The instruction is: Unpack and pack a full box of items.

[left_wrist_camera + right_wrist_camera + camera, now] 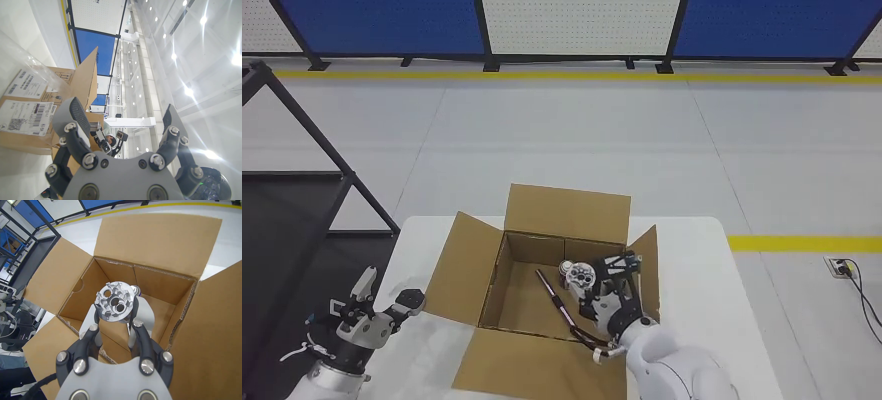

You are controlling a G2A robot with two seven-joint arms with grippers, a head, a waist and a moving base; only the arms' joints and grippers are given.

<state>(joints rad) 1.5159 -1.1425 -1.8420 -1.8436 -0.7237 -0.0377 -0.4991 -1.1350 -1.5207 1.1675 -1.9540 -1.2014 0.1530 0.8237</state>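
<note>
R claw [115,309] shut tight on silver round machined metal disc w/ holes [113,303], gripped by its rim, hanging over middle of open brown cardboard box [151,281]. Prob. for a straight drop in or lift out. Box sits mid white bench [692,260], 4 flaps out. Inside: mostly bare floor, 1 small purple-trimmed item [137,290] half hidden, 1 long dark rod. L claw [122,109] wide open, empty, by bench's L edge, close to box's L flap.

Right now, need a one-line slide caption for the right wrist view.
Right gripper shut on a round machined metal part, held over the open cardboard box.
</note>
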